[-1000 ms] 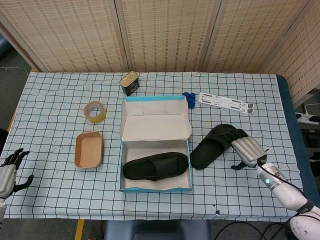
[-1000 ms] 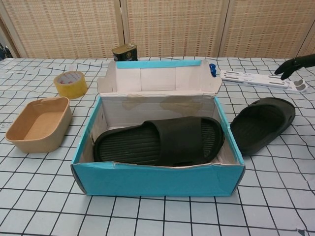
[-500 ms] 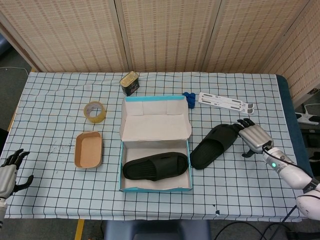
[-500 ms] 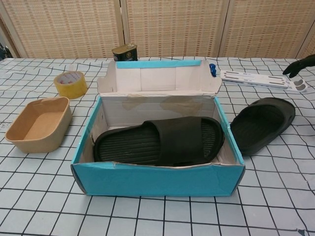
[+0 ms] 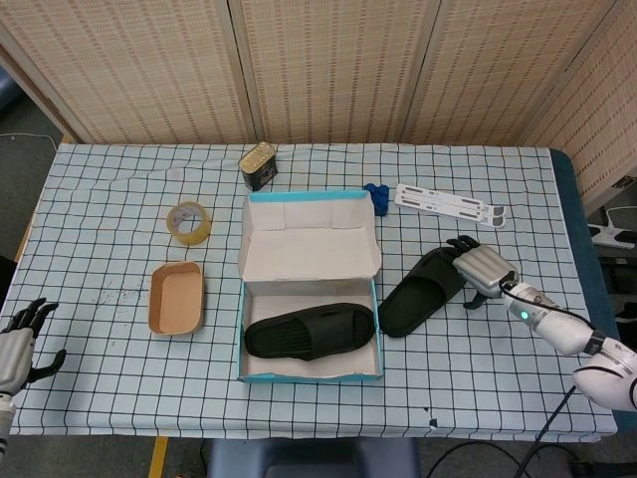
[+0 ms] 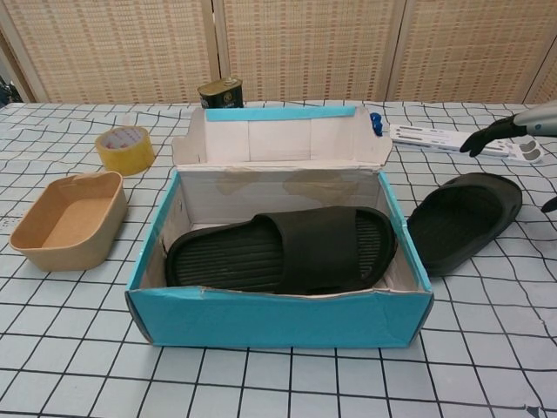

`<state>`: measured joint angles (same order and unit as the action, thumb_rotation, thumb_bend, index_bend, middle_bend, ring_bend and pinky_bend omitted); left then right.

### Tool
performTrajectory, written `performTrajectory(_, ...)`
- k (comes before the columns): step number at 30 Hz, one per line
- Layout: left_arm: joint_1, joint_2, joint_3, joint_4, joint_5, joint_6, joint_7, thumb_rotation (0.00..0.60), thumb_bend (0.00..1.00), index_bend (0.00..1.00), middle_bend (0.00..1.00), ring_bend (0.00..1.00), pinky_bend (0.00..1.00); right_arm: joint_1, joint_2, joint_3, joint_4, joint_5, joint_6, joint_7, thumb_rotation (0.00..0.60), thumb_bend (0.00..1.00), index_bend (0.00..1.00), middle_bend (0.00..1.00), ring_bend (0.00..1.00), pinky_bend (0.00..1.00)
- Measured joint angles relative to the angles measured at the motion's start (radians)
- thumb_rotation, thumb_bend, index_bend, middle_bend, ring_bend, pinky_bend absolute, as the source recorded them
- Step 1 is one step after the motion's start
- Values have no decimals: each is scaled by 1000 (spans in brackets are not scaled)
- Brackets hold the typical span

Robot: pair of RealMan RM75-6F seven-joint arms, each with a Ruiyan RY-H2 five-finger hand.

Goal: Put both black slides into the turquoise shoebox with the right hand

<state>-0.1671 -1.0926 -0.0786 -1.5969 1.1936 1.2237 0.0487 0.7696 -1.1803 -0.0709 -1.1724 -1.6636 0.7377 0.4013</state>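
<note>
Checked cloth is covering the table [image 5: 119,199], with woven screens standing behind. Nearest, the shoebox [image 6: 278,318] is sitting open with 1 slide [image 6: 283,251] already lying flat inside. Beside it to the right, slide 2 [image 5: 423,291] is resting on the cloth, touching nothing but possibly the right hand [image 5: 482,270], which is hovering at its far end, fingers loosely curled and holding nothing. Gripping well probably means closing across the strap before lifting, then lowering it alongside the first. Off at the edge, the left hand [image 5: 18,344] is idling with fingers spread.
</note>
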Motion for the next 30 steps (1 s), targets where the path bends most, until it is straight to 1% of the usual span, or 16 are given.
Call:
performTrajectory(6, 0, -1, -2, -3, -4, 4, 9, 600, 361, 134, 41, 87, 310, 25, -39, -43, 83, -53, 13, 98, 600, 37, 101, 118, 0, 24)
performTrajectory(15, -3, -3, -4, -2, -15, -1, 19, 600, 361, 134, 41, 88, 309, 42, -106, -104, 196, -98, 32, 221, 600, 36, 103, 118, 0, 24)
performTrajectory(21, -4, -2, -2, -3, -11, -2, 17, 600, 360, 134, 41, 87, 310, 50, -144, -125, 252, -107, 38, 253, 600, 36, 107, 118, 0, 24)
performTrajectory(30, 0, -1, 4, -6, -10, -3, 18, 600, 360, 134, 41, 87, 310, 52, -199, -132, 327, -98, 49, 258, 600, 36, 109, 118, 0, 24)
